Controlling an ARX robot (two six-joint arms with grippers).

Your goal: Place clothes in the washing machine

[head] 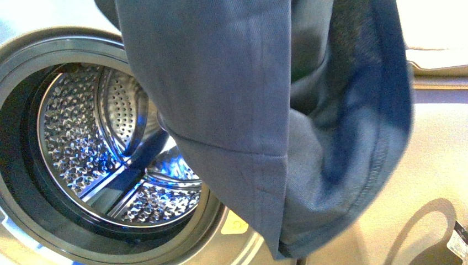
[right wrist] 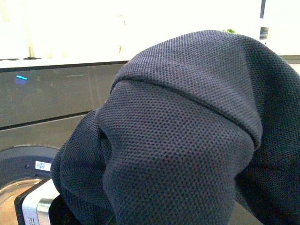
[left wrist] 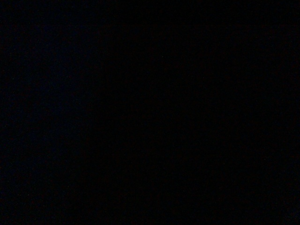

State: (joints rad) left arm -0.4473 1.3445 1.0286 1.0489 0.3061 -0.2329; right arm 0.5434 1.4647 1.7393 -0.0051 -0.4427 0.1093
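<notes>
– Across the right rim of the washing machine porthole: clothes hang with their long axis vertical, hem below the lower rim. Drum mouth is open to their left.
– Which arm?
– Right, I'd judge: the fabric drapes over its wrist camera. Right gripper jaws are buried, so I can't tell their state. Left wrist feed is dark and the left gripper is unseen.
– Blockers?
– Only the porthole rim. I'd swing left, then in.
</notes>
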